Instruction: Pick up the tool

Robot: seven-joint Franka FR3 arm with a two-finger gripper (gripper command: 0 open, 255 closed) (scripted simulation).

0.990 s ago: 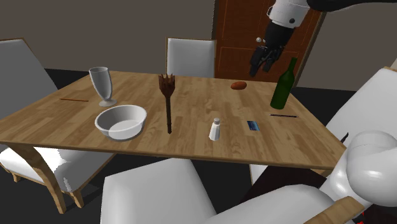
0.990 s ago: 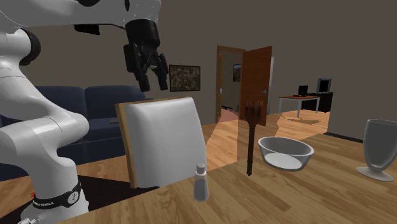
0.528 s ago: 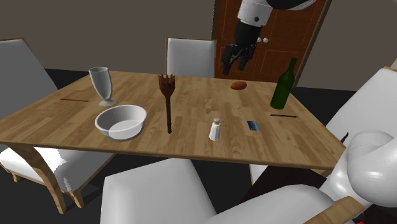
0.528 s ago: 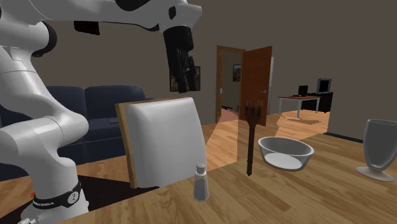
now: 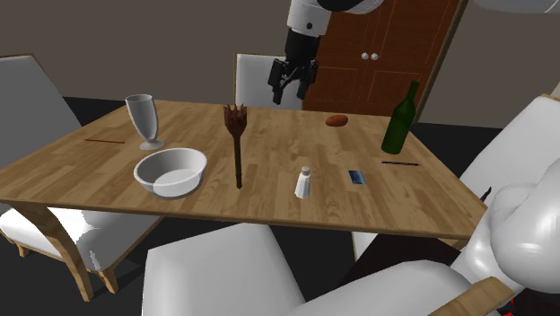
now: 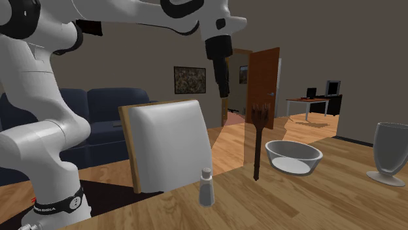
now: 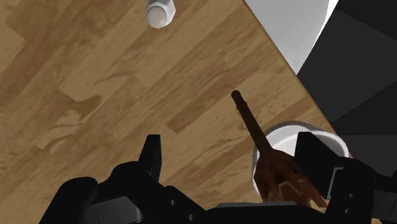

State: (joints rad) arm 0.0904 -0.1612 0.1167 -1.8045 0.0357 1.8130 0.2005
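The tool (image 5: 237, 144) is a dark brown wooden fork with a long handle. It stands upright, prongs up, near the middle of the wooden table (image 5: 287, 148), and shows beside the bowl (image 6: 258, 140). My gripper (image 5: 290, 85) hangs open in the air above the table's far side, up and to the shoulder view's right of the prongs, apart from them. It points downward (image 6: 223, 88). From the wrist, the tool (image 7: 267, 153) lies below the gripper (image 7: 234, 159), its pronged head close to the one finger (image 7: 315, 159), untouched.
A white bowl (image 5: 170, 171) and a grey goblet (image 5: 142, 121) stand at the tool's left in the shoulder view. A shaker (image 5: 303, 182), a blue card (image 5: 356, 177), a green bottle (image 5: 400, 118) and a small brown lump (image 5: 336, 120) lie to its right. White chairs (image 5: 267, 81) ring the table.
The arm has swung the gripper leftward in the shoulder view, from near the green bottle to above the table's far side by the tool. Nothing on the table has moved.
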